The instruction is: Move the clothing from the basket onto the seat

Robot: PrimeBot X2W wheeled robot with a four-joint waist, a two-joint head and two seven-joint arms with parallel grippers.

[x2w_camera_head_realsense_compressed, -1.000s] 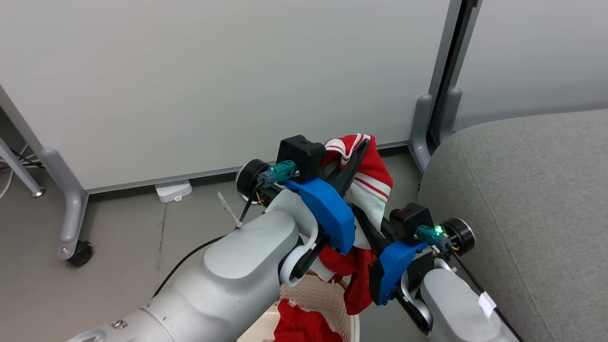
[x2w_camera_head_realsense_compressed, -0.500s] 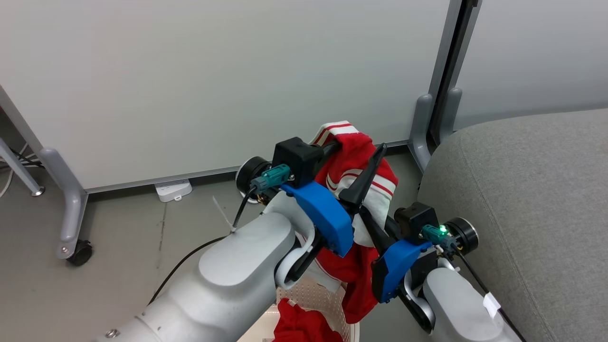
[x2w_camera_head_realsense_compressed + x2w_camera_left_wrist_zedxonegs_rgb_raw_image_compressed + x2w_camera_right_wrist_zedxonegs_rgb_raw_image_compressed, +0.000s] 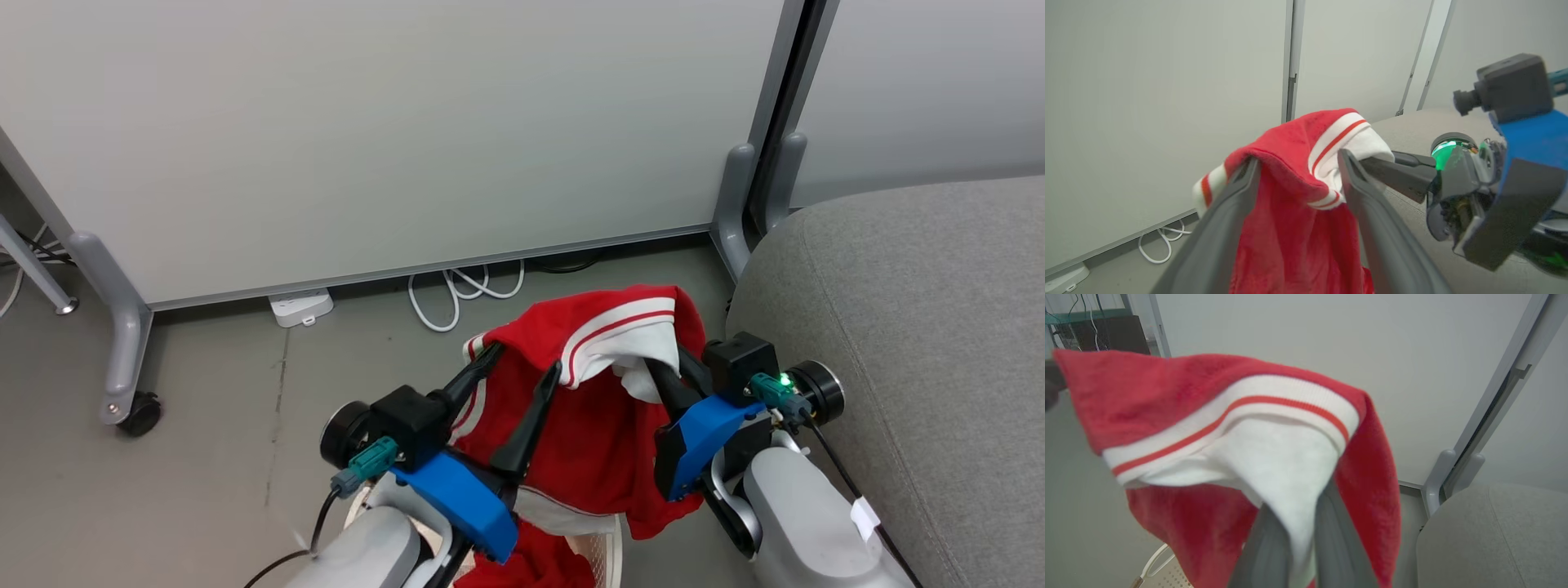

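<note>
over the basket, low at the bottom edge of the head view, the red-and-white shirt hangs in the air between the two arms, striped trim up top and red body falling toward the basket; whether its hem touches the rim i can't tell. from the head camera you get the wider room: the plain red shirt bunched in the basket underneath, the grey seat just beside on the robot's right, and a white cable looped on the floor below the partition panel. the left wrist view adds the detail that one lacks: the left gripper stands spread wide with nothing pinched, one finger's tip tucked under a fold of the shirt's red edge, the other bare in front of the white trim, so the cloth merely drapes over it. it also catches the right gripper side-on, fingers reaching into the white part. the right wrist view settles that grip: the two fingers sit close together with white fabric clamped between them, the shirt flopped over their tips and hiding them, a corner of the basket's perforated wall low on the left and the seat low on the right.
</note>
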